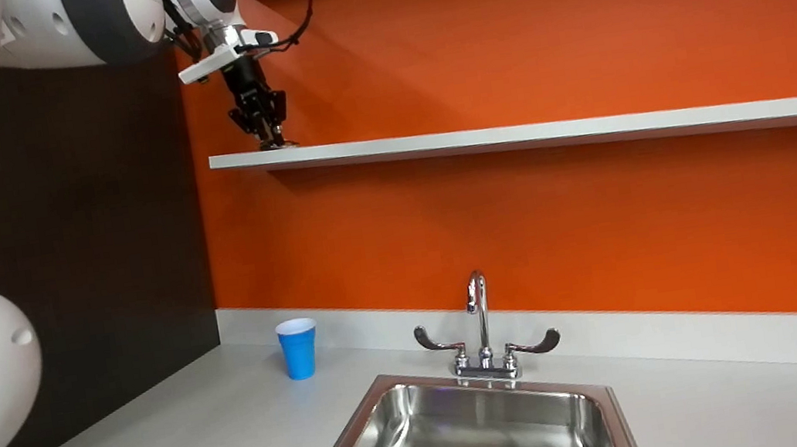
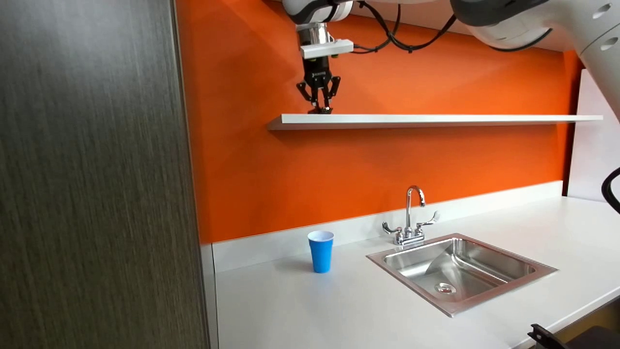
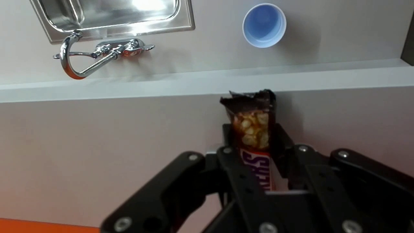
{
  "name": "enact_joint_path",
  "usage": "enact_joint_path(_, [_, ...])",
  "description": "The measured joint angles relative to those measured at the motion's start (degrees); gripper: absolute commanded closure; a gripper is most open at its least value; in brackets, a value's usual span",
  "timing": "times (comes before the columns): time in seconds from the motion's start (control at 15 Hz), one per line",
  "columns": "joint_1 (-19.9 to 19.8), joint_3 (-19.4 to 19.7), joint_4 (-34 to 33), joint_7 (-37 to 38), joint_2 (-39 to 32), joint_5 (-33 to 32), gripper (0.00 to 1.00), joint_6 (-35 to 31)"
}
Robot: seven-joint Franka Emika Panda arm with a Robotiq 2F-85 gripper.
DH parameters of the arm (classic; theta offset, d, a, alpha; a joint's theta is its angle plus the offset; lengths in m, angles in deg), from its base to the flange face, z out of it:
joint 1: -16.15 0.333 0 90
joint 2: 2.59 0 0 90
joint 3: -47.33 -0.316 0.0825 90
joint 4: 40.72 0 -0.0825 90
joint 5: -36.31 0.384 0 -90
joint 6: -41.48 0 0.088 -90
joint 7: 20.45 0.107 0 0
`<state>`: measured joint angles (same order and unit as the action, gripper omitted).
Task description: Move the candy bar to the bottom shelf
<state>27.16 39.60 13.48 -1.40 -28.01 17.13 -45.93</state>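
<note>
The candy bar [image 3: 251, 129], in a dark brown wrapper with a nut picture and purple lettering, is between my fingers in the wrist view. My gripper [image 3: 254, 137] is opening around it, with a fingertip at each long side. In both exterior views my gripper [image 1: 270, 134] [image 2: 320, 102] points down at the left end of the bottom shelf [image 1: 511, 135] [image 2: 436, 118]. The bar [image 2: 320, 111] shows as a small dark shape at the shelf top. I cannot tell whether it rests on the shelf or is just above it. Its rear part is hidden by the fingers.
A blue cup [image 1: 299, 350] [image 2: 320, 252] stands upright on the grey countertop [image 1: 164, 443] below the shelf. A steel sink [image 1: 390, 443] with a faucet [image 1: 482, 321] is beside it. A dark cabinet panel [image 2: 97, 169] stands near the shelf's left end. The orange wall [image 1: 536, 40] is behind.
</note>
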Motion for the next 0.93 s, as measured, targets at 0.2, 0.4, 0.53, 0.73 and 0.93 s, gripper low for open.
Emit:
enact_joint_path(0.2, [0.07, 0.03, -1.81, 0.0, -1.37, -0.07, 0.14, 0.24])
enact_joint_path(0.4, [0.45, 0.03, -2.36, 0.0, -1.3, -0.1, 0.0, 0.23])
enact_joint_path(0.53, [0.76, 0.03, -2.31, 0.0, -0.8, -0.1, 0.0, 0.23])
enact_joint_path(0.73, [1.08, -0.05, -1.22, 0.0, 0.71, -0.06, 0.0, 0.13])
enact_joint_path(0.93, [1.14, -0.45, 2.89, 0.0, 4.26, 0.07, 0.0, -0.87])
